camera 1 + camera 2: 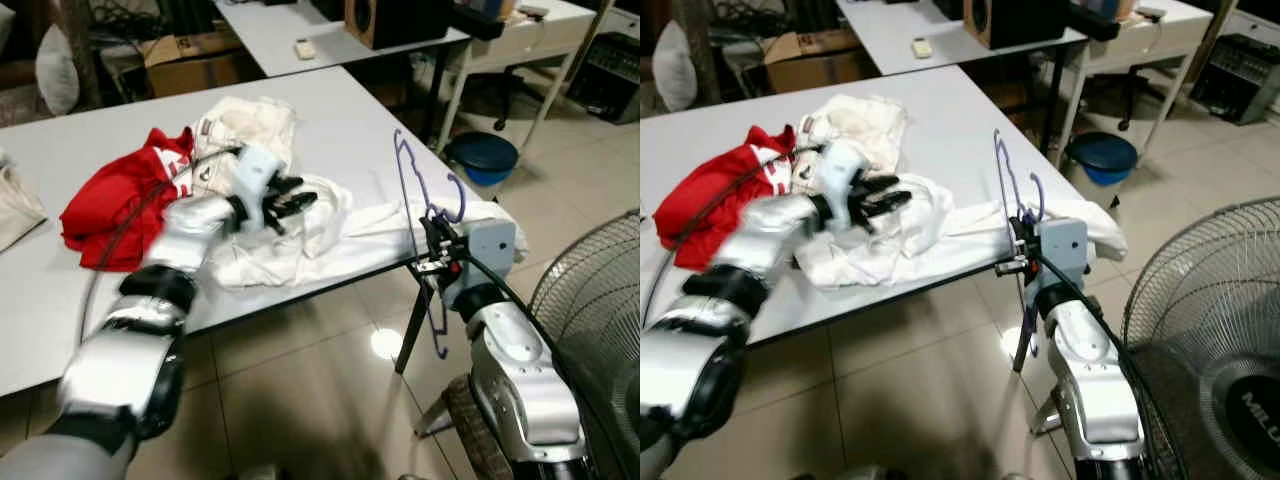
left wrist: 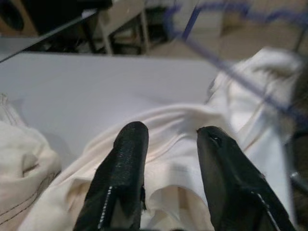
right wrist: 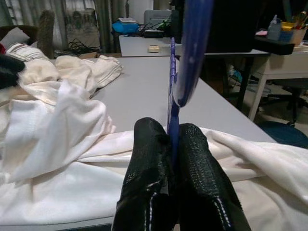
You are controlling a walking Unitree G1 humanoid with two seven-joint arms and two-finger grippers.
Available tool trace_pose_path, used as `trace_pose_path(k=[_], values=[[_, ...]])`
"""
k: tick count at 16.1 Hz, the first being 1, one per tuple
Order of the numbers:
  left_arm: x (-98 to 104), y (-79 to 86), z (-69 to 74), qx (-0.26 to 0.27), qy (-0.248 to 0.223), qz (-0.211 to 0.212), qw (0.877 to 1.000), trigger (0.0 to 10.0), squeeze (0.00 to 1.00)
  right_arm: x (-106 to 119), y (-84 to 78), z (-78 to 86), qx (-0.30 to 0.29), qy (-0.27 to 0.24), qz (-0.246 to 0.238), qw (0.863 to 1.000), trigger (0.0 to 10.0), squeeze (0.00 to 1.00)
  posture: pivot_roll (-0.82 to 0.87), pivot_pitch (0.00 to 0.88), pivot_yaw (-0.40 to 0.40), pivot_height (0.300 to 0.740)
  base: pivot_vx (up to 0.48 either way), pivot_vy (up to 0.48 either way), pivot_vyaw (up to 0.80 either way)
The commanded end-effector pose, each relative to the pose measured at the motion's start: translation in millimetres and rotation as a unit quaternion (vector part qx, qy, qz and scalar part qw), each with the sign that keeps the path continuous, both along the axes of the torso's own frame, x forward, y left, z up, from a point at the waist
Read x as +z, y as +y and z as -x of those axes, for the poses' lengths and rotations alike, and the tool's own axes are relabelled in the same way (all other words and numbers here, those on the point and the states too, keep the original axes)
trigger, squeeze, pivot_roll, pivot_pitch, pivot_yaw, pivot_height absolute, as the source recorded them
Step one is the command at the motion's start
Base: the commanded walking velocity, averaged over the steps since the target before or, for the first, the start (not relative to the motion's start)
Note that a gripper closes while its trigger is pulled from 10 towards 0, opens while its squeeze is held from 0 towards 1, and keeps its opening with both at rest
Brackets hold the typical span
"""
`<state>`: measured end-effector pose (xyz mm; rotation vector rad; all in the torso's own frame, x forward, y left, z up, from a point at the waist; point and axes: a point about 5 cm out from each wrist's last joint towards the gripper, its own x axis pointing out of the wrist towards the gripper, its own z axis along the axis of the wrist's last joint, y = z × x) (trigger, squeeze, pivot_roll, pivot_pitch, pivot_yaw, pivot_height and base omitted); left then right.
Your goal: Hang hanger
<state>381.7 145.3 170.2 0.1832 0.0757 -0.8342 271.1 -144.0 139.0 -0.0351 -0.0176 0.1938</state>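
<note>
With the thin purple wire hanger [image 1: 418, 225] pinched upright in the right gripper [image 3: 172, 144] at the table's near right edge, the left gripper [image 2: 168, 149], fingers apart, hovers over the rumpled white cloth garment [image 1: 330, 235], apparently to grasp it next.

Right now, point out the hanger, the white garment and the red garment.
hanger [image 1: 409, 205]: left eye view, on its upright blue bar.
white garment [image 1: 330, 240]: left eye view, on its spread middle.
red garment [image 1: 105, 210]: left eye view, on its bunched centre.

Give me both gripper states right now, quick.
Left gripper: open, empty, over the white garment on the table.
Right gripper: shut on the blue hanger, held near the table's edge.
</note>
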Motion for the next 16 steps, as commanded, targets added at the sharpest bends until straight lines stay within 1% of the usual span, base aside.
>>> trace_pose_path(k=[1,2,3,4,5,6,7,10,11,12,13,14,16], values=[[7,4.9,0.9,-0.007,0.008,0.046,0.999,10.0,0.15,1,2.2,0.6,0.002,-0.007,0.002,1.000,10.0,0.00,-0.12,0.000,0.103,0.740,0.000,0.000,0.00],[7,13.1,1.8,0.010,0.016,0.053,0.998,10.0,0.00,1,1.9,0.3,0.001,-0.007,0.001,1.000,10.0,0.00,-0.11,0.000,0.104,0.740,0.000,0.000,0.00],[1,21.5,3.5,0.031,0.016,0.010,0.999,10.0,0.00,1,1.4,-0.3,0.000,-0.008,0.000,1.000,10.0,0.00,-0.11,0.000,0.107,0.740,0.000,0.000,0.00],[-2,25.7,4.0,0.045,0.013,-0.015,0.999,10.0,0.00,1,1.6,-0.5,-0.001,-0.008,0.000,1.000,10.0,0.00,-0.11,0.000,0.112,0.740,0.000,0.000,0.00],[-10,35.8,5.4,0.079,0.012,-0.068,0.994,10.0,0.00,1,3.0,-0.8,-0.002,-0.009,-0.002,1.000,10.0,0.00,-0.11,0.000,0.118,0.740,0.000,0.000,0.00],[-13,41.2,7.0,0.097,0.012,-0.092,0.991,10.0,0.00,1,4.0,-1.3,-0.004,-0.011,-0.005,1.000,10.0,0.00,-0.11,0.000,0.123,0.740,0.000,0.000,0.00],[-15,41.1,9.9,0.093,0.023,-0.081,0.992,10.0,0.00,1,5.2,-1.5,-0.005,-0.011,-0.006,1.000,10.0,0.00,-0.10,0.000,0.131,0.740,0.000,0.000,0.00],[-26,40.2,22.2,0.050,0.044,-0.116,0.991,10.0,0.00,-1,5.4,-1.5,-0.009,-0.012,-0.010,1.000,10.0,0.00,-0.10,0.000,0.135,0.740,0.000,0.000,0.00],[-29,41.0,23.9,0.044,0.048,-0.124,0.990,10.0,0.00,-1,5.7,-1.3,-0.009,-0.012,-0.010,1.000,10.0,0.00,-0.10,0.000,0.139,0.740,0.000,0.000,0.00],[-34,42.4,26.3,0.038,0.051,-0.144,0.988,10.0,0.00,-1,6.5,-0.9,-0.010,-0.012,-0.012,1.000,10.0,0.00,-0.10,0.000,0.139,0.740,0.000,0.000,0.00],[-38,42.9,27.1,0.042,0.057,-0.150,0.986,10.0,0.00,-1,7.3,-0.6,-0.009,-0.012,-0.012,1.000,10.0,0.00,-0.10,0.000,0.141,0.740,0.000,0.000,0.00],[-43,44.2,27.0,0.050,0.058,-0.166,0.983,10.0,0.00,-1,7.7,-0.2,-0.010,-0.012,-0.012,1.000,10.0,0.00,-0.10,0.000,0.142,0.740,0.000,0.000,0.00],[-47,44.5,27.3,0.058,0.052,-0.188,0.979,10.0,0.00,-2,6.4,0.0,-0.012,-0.012,-0.013,1.000,10.0,0.00,-0.10,0.000,0.143,0.740,0.000,0.000,0.00]])
